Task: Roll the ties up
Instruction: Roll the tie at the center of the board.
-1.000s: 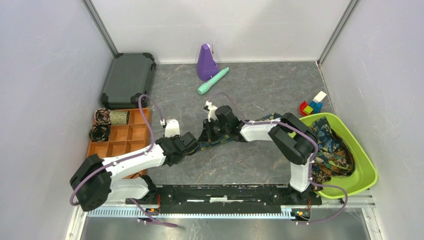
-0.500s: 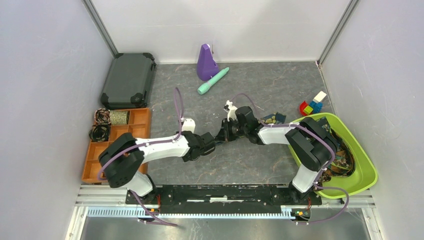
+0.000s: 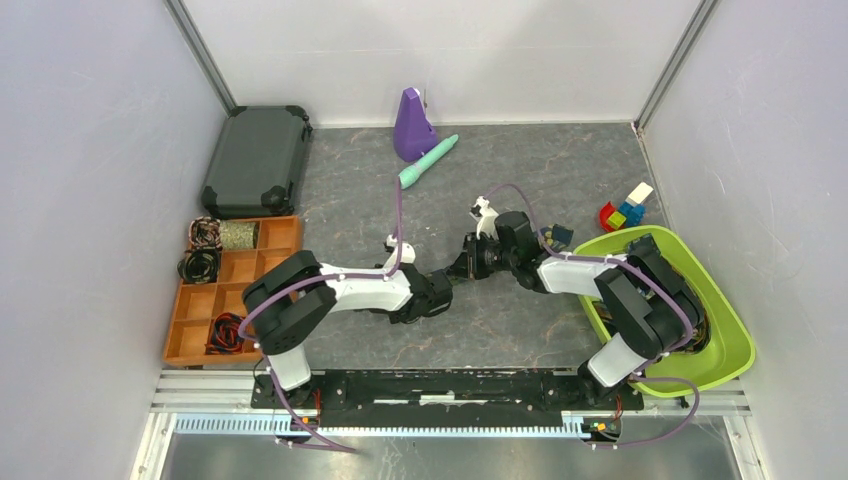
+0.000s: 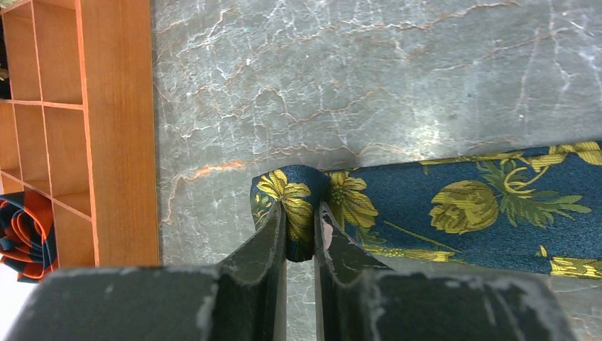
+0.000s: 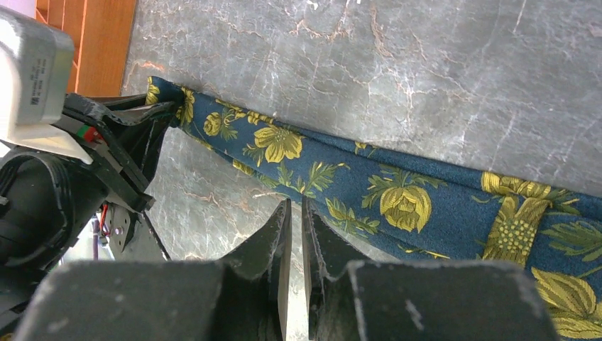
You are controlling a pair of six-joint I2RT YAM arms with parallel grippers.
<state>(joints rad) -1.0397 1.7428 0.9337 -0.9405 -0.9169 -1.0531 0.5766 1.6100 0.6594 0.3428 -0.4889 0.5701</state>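
now well over toward 3 o'clock compared with a second ago: swung both arms away from the orange organiser tray (image 3: 262,268) and toward the green bin (image 3: 735,352), rolling the navy floral tie (image 4: 461,206) up from its left end along the grey marbled table (image 3: 520,180). reads, at a guess, as keeping the strip straight and flat while rolling; only a small roll begun on it yet. uncovered, too, a black-and-red coil (image 3: 228,330) in the tray's near cell, at about 8 o'clock in the top view. left claw (image 4: 299,234) pinched almost closed on the tie's rolled-up tip, with the rest of the strip running off toward 3 o'clock in the left wrist view. right claw (image 5: 291,213) likewise nearly closed, holding nothing, its tips just over the tie's near edge partway along, with the cloth stretching from 10 o'clock, where the left claw grips it, down to 4 o'clock in the right wrist view. from above, visible between the two claws near the table's middle.
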